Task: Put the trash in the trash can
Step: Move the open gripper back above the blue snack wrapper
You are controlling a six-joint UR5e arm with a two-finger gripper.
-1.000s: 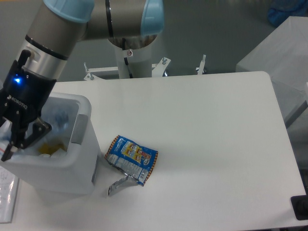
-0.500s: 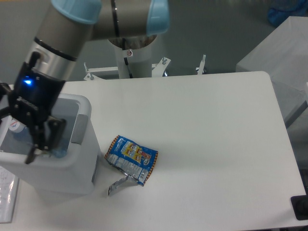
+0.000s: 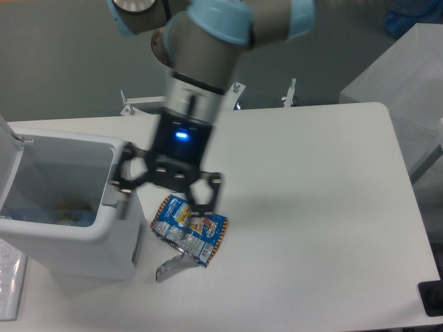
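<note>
Since the earlier frames my arm has swung from over the trash can to the middle of the table; my gripper now hangs above the snack bag, where before it was at the bin's opening.

The table is white and bears everything noted here. The trash can stands at its left edge, white, lid up, a grey panel on the side facing the bag. Inside it I make out blurred pale and yellowish items; I cannot tell whether the bottle is among them.

My fingers are spread wide and released, holding nothing; one fingertip overlaps the bag's upper edge in this view, contact uncertain.

The snack bag lies crumpled on the table just beside the bin, blue with orange edges, silver foil showing at its lower end.
</note>
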